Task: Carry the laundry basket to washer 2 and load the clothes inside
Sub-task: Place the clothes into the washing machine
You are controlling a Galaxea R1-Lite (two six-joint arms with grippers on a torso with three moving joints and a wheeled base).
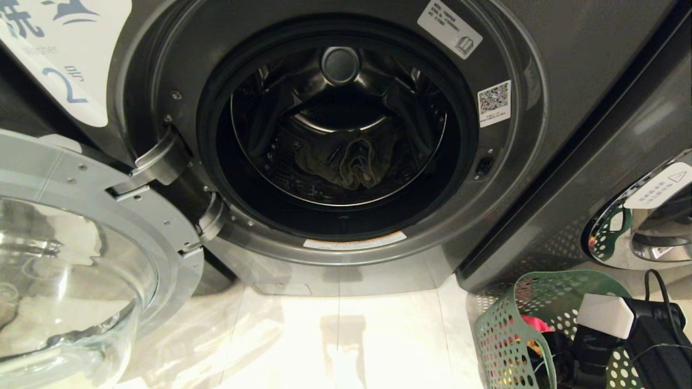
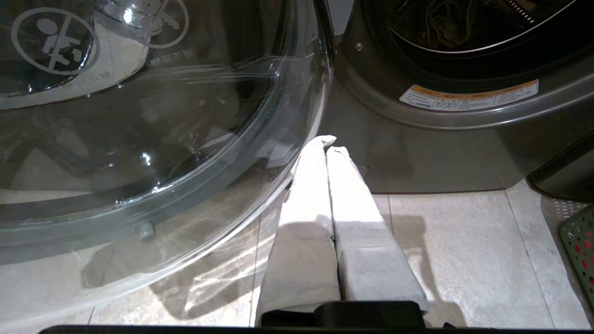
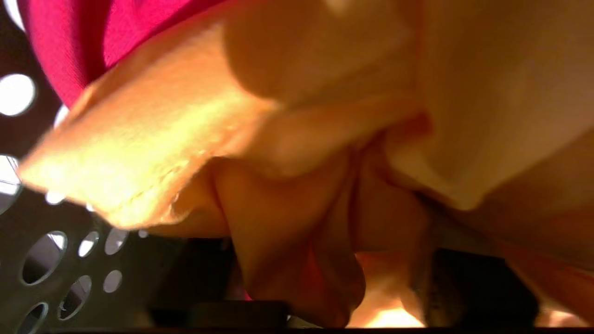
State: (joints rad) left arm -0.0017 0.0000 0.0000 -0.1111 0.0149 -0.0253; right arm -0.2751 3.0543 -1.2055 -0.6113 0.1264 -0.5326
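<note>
Left gripper (image 2: 327, 144) pressed together just beside open glass door (image 2: 139, 139), washer (image 1: 567, 65) mouth ahead, right gripper down in basket (image 1: 500, 335), yellow cloth (image 3: 297, 139) bunched against it, grip can't be told

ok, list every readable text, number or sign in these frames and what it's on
"2": blue numeral on the white label on the dark grey front-load washer, beside cut-off blue Chinese characters.
No-children pictogram: printed on the clear glass door; text beside it blurred.
White sticker, QR sticker, orange-and-white warning strip: print too small.
</note>
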